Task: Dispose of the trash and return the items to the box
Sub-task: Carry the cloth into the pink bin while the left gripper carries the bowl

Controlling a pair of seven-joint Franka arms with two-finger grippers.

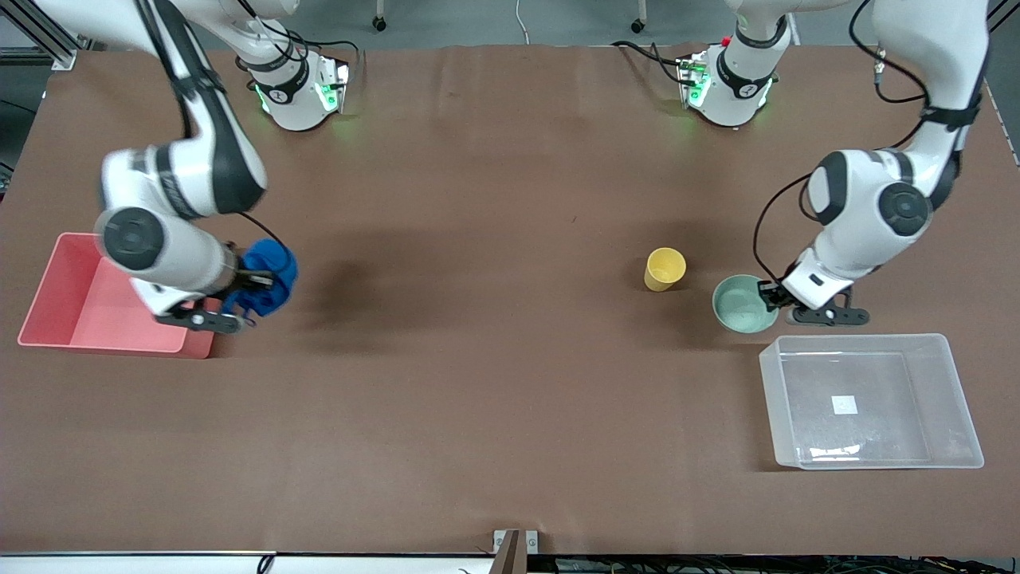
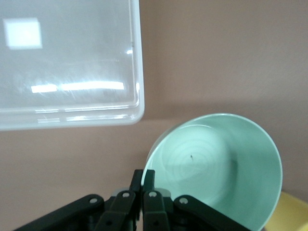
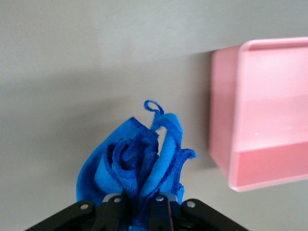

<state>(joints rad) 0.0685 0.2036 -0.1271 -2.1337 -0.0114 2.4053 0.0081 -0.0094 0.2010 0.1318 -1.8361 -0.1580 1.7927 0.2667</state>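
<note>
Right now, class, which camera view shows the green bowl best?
The left wrist view: the green bowl fills it, rim pinched by the left claw. The front view shows it small; the right wrist view misses it.

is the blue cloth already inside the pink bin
No, the right gripper holds the blue cloth in the air beside the pink bin, not in it.

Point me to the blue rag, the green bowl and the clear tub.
blue rag [image 1: 269, 279], front view, on the bunched fabric beside the right gripper.
green bowl [image 2: 216, 163], left wrist view, on the inner floor of the bowl.
clear tub [image 1: 948, 399], front view, on the side wall toward the left arm's end.
</note>
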